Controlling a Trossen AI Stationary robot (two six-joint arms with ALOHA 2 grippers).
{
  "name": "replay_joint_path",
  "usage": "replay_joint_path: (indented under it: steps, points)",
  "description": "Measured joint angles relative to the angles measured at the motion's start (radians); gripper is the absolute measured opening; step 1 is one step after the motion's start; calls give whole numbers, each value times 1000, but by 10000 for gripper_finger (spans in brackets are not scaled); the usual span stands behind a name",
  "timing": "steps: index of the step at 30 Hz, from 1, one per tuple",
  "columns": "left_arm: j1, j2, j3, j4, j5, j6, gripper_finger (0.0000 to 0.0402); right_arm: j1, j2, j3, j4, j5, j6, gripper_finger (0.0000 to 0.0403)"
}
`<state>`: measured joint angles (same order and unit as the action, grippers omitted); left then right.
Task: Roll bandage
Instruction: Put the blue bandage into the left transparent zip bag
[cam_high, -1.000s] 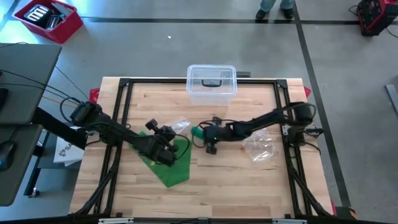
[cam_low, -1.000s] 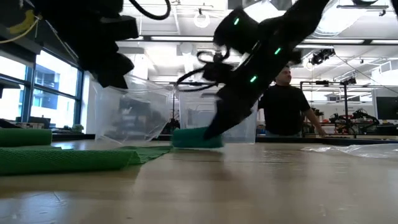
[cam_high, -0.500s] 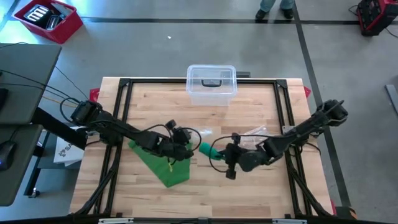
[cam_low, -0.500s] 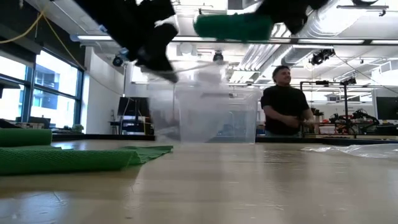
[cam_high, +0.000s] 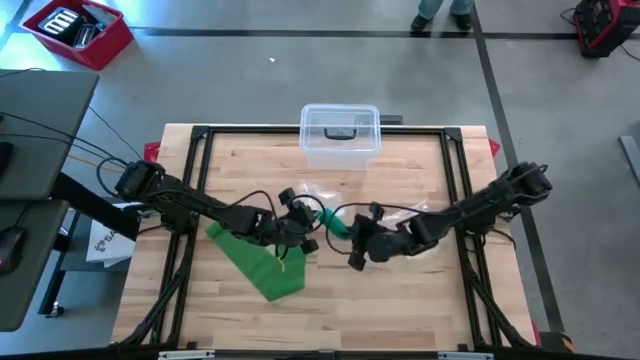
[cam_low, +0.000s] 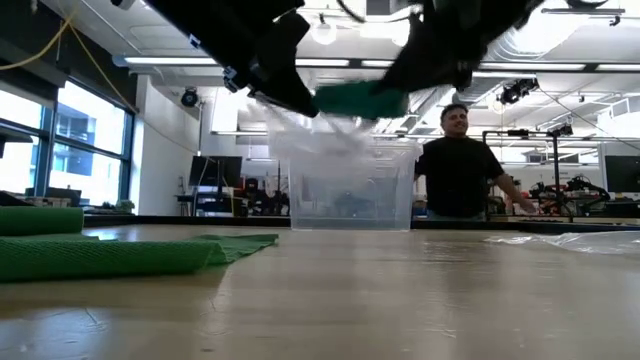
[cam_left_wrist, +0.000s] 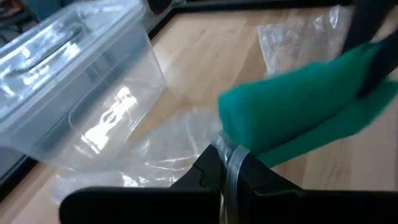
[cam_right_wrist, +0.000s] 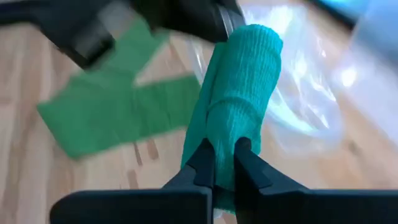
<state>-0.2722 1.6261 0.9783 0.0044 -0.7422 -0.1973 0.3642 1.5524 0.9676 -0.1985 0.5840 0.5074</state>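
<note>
A teal rolled bandage (cam_high: 335, 222) is held in the air at mid-table by my right gripper (cam_high: 347, 232), which is shut on it. My left gripper (cam_high: 303, 216) is just left of it, shut on a clear plastic bag (cam_left_wrist: 155, 155), also lifted. The roll's free end (cam_left_wrist: 233, 115) is right beside the bag's held edge; I cannot tell whether it is inside. In the low view the roll (cam_low: 360, 100) and the bag (cam_low: 320, 135) hang well above the table. A flat green bandage (cam_high: 262, 258) lies on the table under my left arm. My left gripper pinches a gathered edge of the clear bag (cam_left_wrist: 231, 167) between its two fingers. The rest of the bag hangs slack below and beyond the fingers, clear of the table. My right gripper pinches the teal roll between its two fingers near one end (cam_right_wrist: 224, 146), with the fingers lying along the roll. The roll sticks out beyond the fingertips toward my left gripper (cam_right_wrist: 180, 18), lifted clear of the table.
A clear lidded container (cam_high: 340, 133) stands at the table's far edge. A second clear bag (cam_high: 420, 212) lies under my right arm. The flat green bandage (cam_low: 40, 220) shows at the low view's left. A person (cam_low: 462, 170) stands beyond the table.
My right gripper has lifted the teal roll off the table, first toward the near edge, then back toward my left gripper. My left gripper has risen and gone toward the table's right with the clear bag, which now hangs clear of the table.
</note>
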Motion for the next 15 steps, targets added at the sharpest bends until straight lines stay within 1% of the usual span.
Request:
replay_joint_path:
  steps: [2,4,7,12,15]
  points:
    - [1,1,0,32,-1,31,0,-11,0,0,-49,-19,41,11]
    - [1,1,0,54,-3,55,0,-12,0,0,-89,-15,81,11]
    - [7,1,0,77,0,61,0,-9,0,0,-86,-21,82,11]
    - [16,5,2,98,-1,71,0,3,0,0,1,-111,-12,11]
    - [18,15,2,110,-10,90,0,-1,0,0,5,-231,-28,11]
